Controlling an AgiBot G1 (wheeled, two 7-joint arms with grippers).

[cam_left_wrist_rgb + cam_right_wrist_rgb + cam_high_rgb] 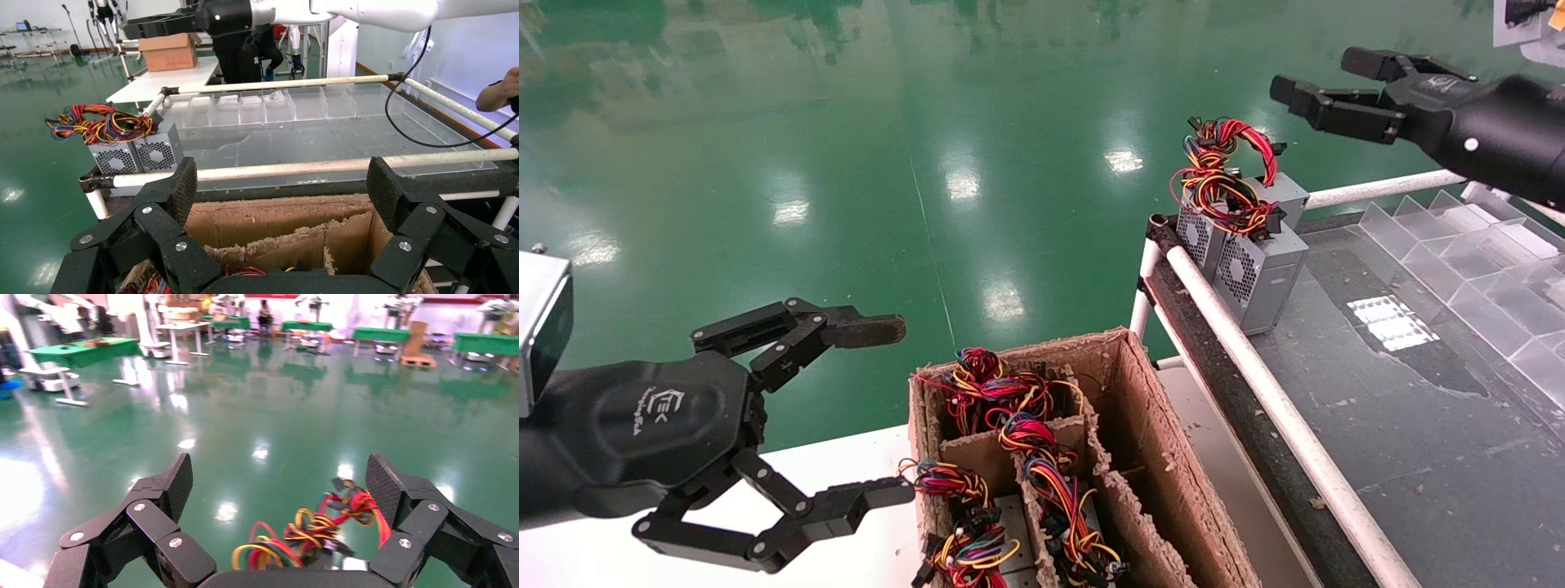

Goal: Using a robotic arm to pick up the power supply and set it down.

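Right gripper (1316, 86): above and beside power supply (1258, 273), fingers spread, empty; logo illegible. Power supply: on grey table (1418, 425) corner, wire bundle (1222, 184) on top. Left gripper (878, 412): wide open, empty, beside cardboard carton (1148, 433); white logo unreadable.

Around your station lies a glossy green floor (862, 163) that mirrors rows of overhead lights as bright patches. To your right stands a dark-topped table (1401, 425) framed by white tubular rails (1254, 376), with clear plastic dividers (1475, 269) along its far side. In your right wrist view, green-covered tables (79, 352) and a white table (180, 331) line the far end of the hall. In your left wrist view, a white bench (165, 79) carries a closed brown box (166, 51).
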